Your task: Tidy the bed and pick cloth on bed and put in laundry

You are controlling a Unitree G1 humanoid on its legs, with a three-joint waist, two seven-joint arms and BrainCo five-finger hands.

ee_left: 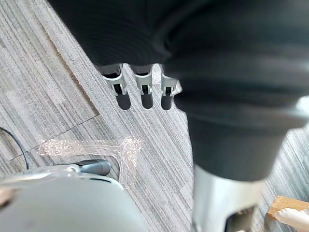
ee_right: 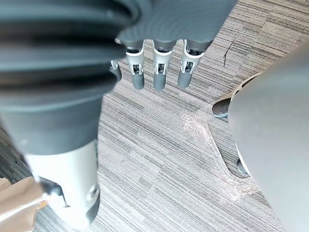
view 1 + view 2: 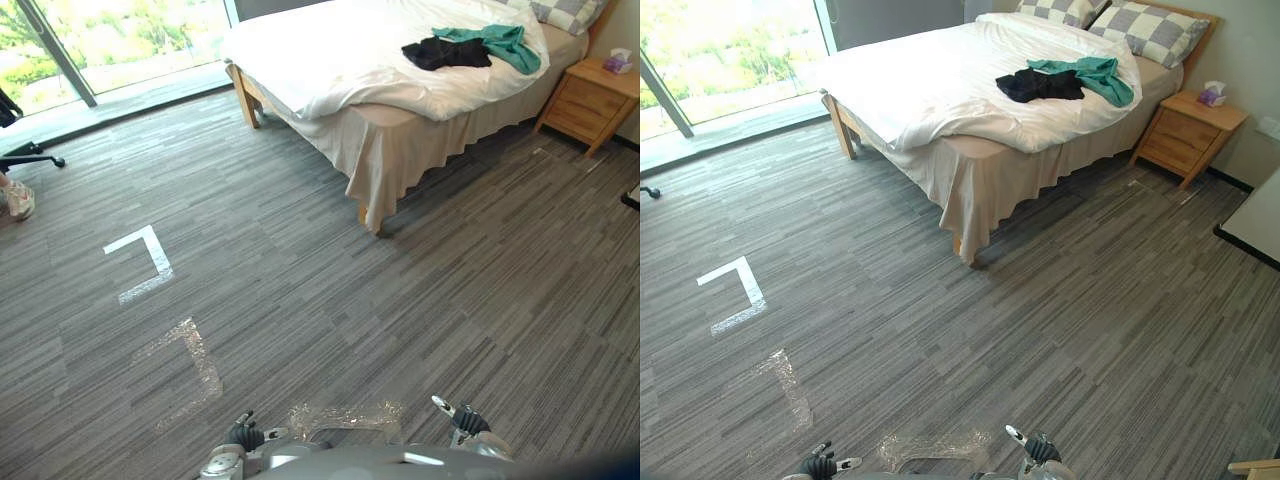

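A black cloth [image 3: 445,52] and a teal-green cloth [image 3: 505,42] lie bunched together on the white duvet [image 3: 330,50] of a wooden bed, near its head end, far ahead and to the right. Two checkered pillows [image 3: 1150,30] rest at the headboard. The duvet lies rumpled short of the near corner. My left hand [image 1: 142,89] hangs over the grey carpet with straight fingers and nothing in it. My right hand [image 2: 159,72] hangs the same way, open and holding nothing.
A wooden nightstand [image 3: 1188,125] with a tissue box [image 3: 1212,94] stands right of the bed. White tape corners [image 3: 145,262] mark the carpet. A large window [image 3: 120,40] runs along the far left. A person's shoe [image 3: 18,200] shows at the left edge. A white panel [image 3: 1255,225] lies at the right.
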